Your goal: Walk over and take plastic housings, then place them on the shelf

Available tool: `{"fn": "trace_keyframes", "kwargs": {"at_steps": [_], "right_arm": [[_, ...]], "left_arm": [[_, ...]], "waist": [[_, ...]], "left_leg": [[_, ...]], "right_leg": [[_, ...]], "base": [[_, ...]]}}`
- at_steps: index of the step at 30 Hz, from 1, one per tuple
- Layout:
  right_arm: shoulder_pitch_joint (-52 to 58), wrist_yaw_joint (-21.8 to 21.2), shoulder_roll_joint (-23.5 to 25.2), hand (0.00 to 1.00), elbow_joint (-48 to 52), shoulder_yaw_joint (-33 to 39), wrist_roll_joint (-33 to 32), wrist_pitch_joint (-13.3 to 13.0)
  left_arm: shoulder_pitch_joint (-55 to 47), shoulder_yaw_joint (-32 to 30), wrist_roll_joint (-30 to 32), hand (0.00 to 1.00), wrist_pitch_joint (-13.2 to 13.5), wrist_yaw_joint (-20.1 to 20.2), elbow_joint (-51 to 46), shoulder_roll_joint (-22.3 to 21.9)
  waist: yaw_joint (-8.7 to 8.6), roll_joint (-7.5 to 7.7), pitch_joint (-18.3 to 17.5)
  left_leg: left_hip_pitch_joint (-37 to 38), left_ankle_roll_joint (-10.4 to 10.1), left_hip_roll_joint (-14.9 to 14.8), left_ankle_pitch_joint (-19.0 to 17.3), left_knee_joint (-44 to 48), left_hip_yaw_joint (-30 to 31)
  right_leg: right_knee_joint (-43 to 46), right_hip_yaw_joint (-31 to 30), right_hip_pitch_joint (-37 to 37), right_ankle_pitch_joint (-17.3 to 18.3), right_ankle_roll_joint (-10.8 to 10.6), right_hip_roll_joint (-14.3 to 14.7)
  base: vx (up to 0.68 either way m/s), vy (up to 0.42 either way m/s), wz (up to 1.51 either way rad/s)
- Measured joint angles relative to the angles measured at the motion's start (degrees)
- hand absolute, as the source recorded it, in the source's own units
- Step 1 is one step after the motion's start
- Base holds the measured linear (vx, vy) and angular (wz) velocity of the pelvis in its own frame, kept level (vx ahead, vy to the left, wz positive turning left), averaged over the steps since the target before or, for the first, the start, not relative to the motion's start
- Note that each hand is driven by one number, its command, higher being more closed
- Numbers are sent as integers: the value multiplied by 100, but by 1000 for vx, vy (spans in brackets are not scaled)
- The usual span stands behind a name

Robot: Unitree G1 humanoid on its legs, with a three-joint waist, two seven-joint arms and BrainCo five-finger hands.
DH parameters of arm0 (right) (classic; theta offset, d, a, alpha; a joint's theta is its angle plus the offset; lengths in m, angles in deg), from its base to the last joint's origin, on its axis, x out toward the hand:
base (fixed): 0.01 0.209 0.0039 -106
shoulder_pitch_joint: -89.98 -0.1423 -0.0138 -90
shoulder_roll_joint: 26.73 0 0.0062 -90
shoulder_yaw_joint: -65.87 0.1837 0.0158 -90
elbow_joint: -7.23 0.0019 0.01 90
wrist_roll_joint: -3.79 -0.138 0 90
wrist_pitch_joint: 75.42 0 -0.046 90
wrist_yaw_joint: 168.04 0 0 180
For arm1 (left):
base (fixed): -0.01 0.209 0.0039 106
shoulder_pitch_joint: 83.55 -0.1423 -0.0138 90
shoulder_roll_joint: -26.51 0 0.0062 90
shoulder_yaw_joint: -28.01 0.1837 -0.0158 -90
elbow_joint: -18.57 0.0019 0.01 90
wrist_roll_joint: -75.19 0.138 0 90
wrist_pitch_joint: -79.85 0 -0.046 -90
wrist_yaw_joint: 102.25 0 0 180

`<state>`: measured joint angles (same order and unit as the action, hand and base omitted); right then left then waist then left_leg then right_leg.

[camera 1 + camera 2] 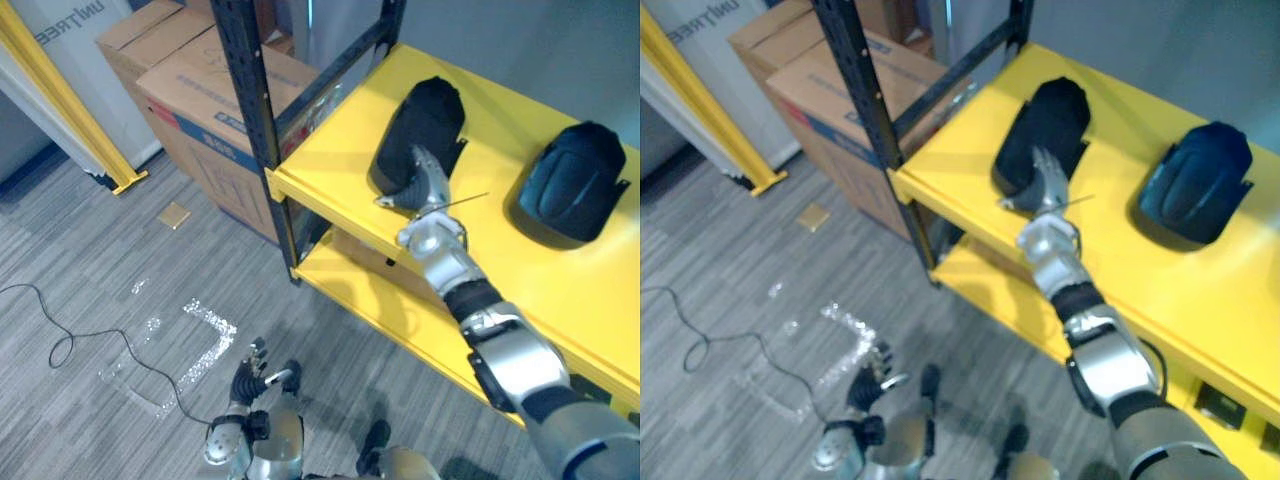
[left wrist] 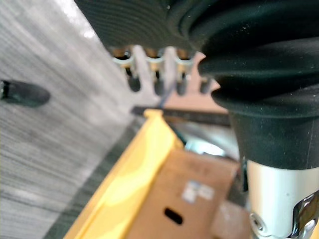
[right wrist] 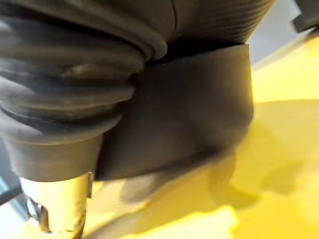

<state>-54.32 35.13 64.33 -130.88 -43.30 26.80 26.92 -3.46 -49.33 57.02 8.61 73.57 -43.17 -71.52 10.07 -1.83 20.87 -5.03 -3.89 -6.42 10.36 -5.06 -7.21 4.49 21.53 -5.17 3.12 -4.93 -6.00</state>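
The yellow shelf [image 1: 330,150] is sitting in a black frame, and a black post [image 1: 250,100] is standing at its front corner. Two black housings are lying on the top board. The left housing [image 1: 430,115] is lying near that corner, with its near end close to the front edge. The right housing [image 1: 575,175] is lying well apart from it, farther along the board. Bare yellow is showing between them. A lower board [image 1: 350,285] is peeking out under the front edge.

Brown boxes [image 1: 200,90] are standing just beside the shelf's end, behind the post. The grey floor [image 1: 100,270] is lying open on the robot's left, up to a yellow rail [image 1: 60,95]. A small tan square [image 1: 173,214] and some shiny tape marks [image 1: 205,330] are lying on it.

The boxes are showing a blue stripe and some print. A white panel [image 1: 80,40] behind the rail is showing grey letters. In the left wrist view a white label [image 2: 197,191] is sitting on a brown box [image 2: 164,189], too blurry to read.

The right hand [image 1: 425,185] is reaching over the front edge and resting against the near end of the left housing. It is fully open. The left hand [image 1: 250,378] is hanging low over the floor, loose and open, holding nothing.
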Motion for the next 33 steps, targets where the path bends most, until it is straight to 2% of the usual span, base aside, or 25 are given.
{"fn": "trace_keyframes", "kwargs": {"at_steps": [4, 11, 20, 22, 25, 28, 29, 33], "right_arm": [[-20, -68, 49, 0, -5, 73, -21, 178], [-22, -102, 152, 0, -84, 129, 36, 182], [55, -13, 91, 0, -202, -32, 145, -819], [84, 168, 92, 0, -203, -124, 144, -1030], [232, 744, 175, 0, -127, -134, 140, -1682], [289, 1115, 246, 0, 79, -134, 187, -2074], [302, 1232, 272, 0, 144, -134, 257, -2165], [334, 1325, 319, 0, 273, -133, 278, -2234]], "left_arm": [[0, 125, -5, 0, -1, -28, 0, 0], [-22, 215, -166, 0, -7, -124, 0, -72], [-21, 219, -164, 0, -19, -165, 1, -117], [-22, 219, -163, 0, -19, -157, 3, -117], [-23, 234, -158, 0, -16, -131, 7, -117], [-21, 279, -160, 0, -13, -119, 8, -116], [-19, 329, -160, 0, -13, -120, 7, -109], [-21, 394, -163, 0, -13, -111, 6, -118]], "waist": [[0, 0, 0], [-2, 19, 9], [-51, 80, 44], [-70, 81, 45], [-76, 83, 46], [-77, 83, 46], [-78, 83, 46], [-82, 83, 46]], "left_leg": [[12, -6, 2, -6, 0, -13], [107, 18, 34, -23, 0, -140], [96, 26, 60, -38, 0, -140], [92, 33, 61, -32, 0, -139], [87, 27, 62, -17, 1, -137], [86, 27, 62, -14, 2, -136], [87, 25, 62, -11, 3, -136], [98, 22, 62, -7, 4, -128]], "right_leg": [[25, -8, 3, 4, -5, -12], [106, -112, 10, 34, -41, -78], [90, -106, 16, 37, -47, -100], [85, -104, 17, 36, -48, -100], [78, -104, 16, 35, -51, -97], [61, -106, 10, 35, -50, -93], [57, -107, 8, 35, -50, -92], [51, -105, -11, 35, -50, -87]], "base": [[0, 0, 0], [2, 4, -7], [0, 0, 0], [0, 0, 0], [23, -15, 1], [22, -16, 0], [0, 0, 0], [0, 0, 0]]}}
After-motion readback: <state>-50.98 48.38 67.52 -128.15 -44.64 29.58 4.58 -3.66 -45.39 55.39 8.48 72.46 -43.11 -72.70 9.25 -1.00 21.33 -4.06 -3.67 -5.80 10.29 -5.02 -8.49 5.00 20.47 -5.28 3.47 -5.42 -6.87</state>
